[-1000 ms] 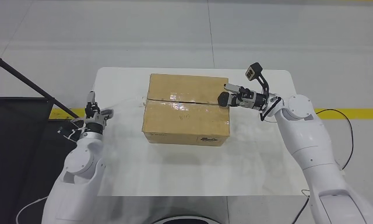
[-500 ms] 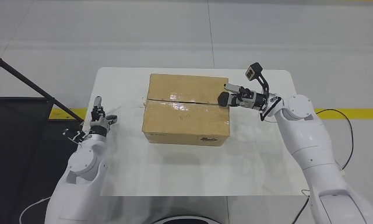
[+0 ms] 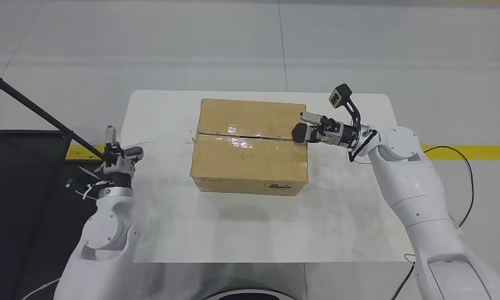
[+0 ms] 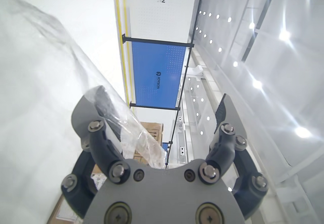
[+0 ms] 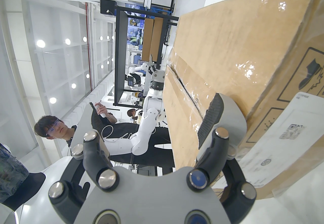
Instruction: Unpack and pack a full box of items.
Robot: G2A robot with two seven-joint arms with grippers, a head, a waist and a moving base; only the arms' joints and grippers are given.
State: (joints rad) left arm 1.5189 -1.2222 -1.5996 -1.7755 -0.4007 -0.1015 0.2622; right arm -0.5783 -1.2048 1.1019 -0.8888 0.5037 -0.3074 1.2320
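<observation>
Box (image 3: pixel 250 148) sat mid-table (image 3: pixel 234 230), flaps taped shut, contents hidden. My right gripper (image 3: pixel 303 126) stood spread at its seam's end. My left gripper (image 4: pixel 160 95) gaped at the table edge, film (image 4: pixel 131 123) veiling one finger.

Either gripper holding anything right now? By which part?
Nothing clamped. Left gripper is open, clear film only clinging to one finger. Right gripper is open at the box's seam end, one finger over the top.
</observation>
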